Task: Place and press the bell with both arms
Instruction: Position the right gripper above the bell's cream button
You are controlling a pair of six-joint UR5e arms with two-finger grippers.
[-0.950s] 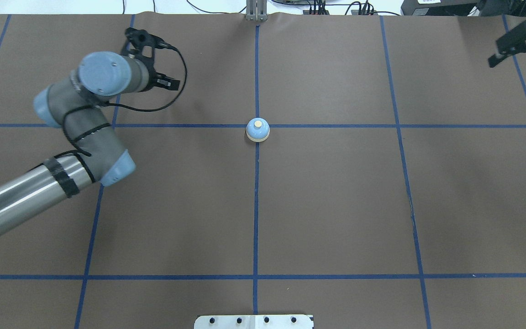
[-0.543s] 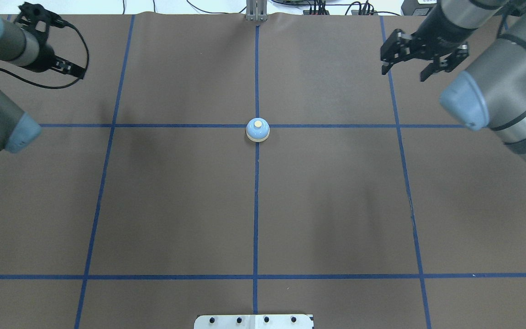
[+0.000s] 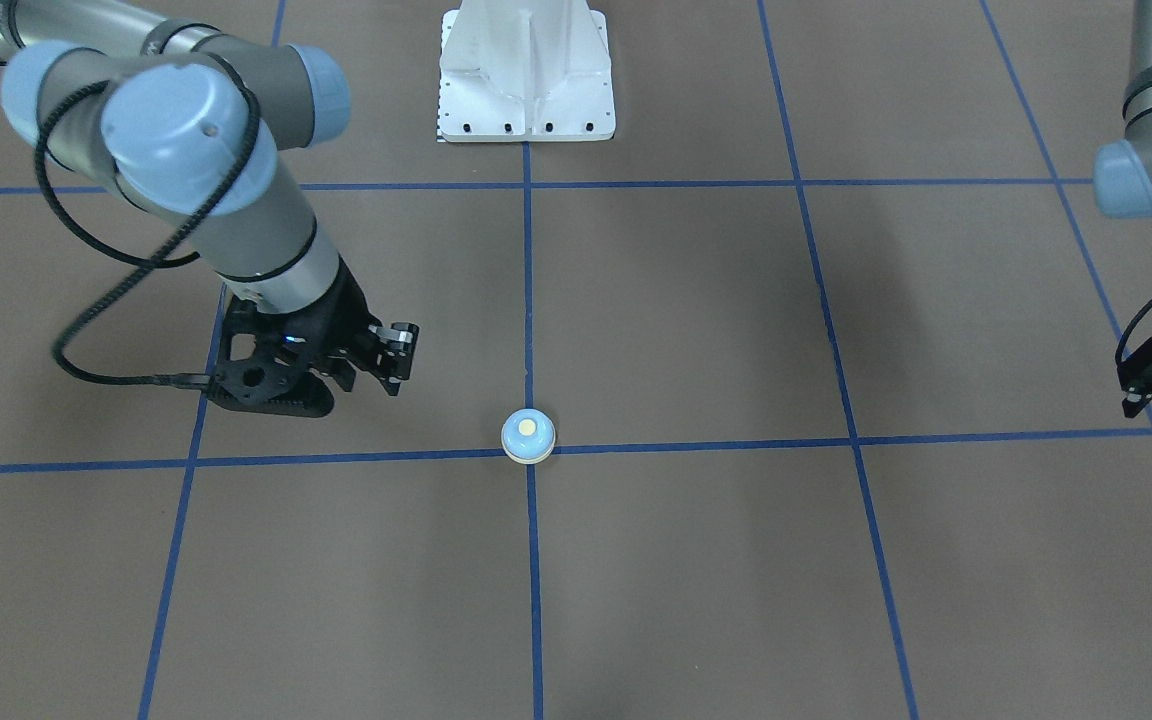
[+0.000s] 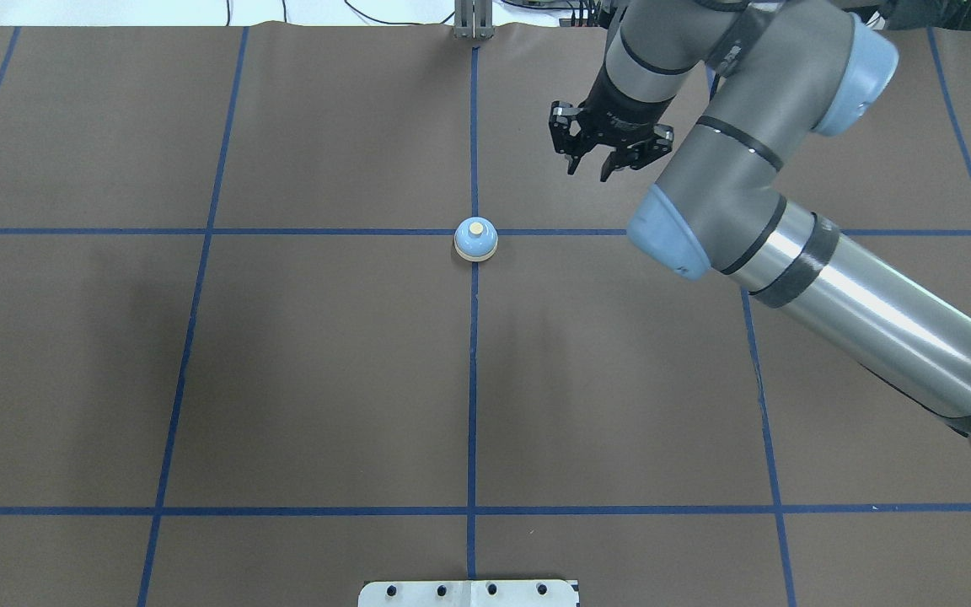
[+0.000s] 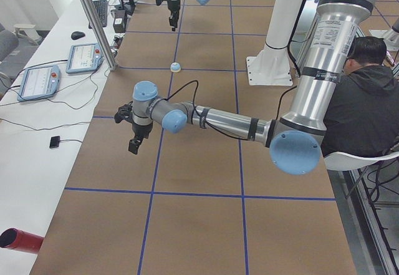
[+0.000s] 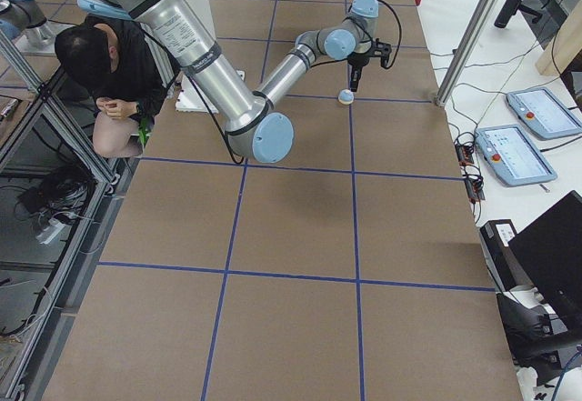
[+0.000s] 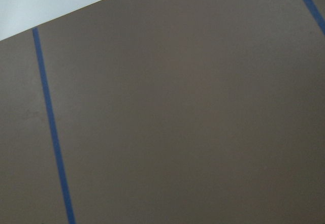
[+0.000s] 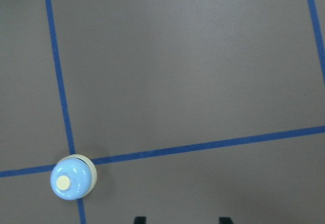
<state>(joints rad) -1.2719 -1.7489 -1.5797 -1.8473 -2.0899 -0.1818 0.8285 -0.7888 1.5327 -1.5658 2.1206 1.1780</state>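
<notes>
1. You've got the bell (image 4: pixel 476 239) upright on the worktop (image 4: pixel 325 371), dead on the crossing of two blue tape lines (image 4: pixel 342 232). Nothing touches it.
2. Right gripper (image 4: pixel 588 171): fingers apart, empty, pointing down. It's near the bell but clear of it, offset to the right-arm side. In your right wrist view the bell sits bottom-left.
3. Left gripper (image 5: pixel 133 145): well apart from the bell, out by the worktop's left edge. Its fingers are apart.
</notes>
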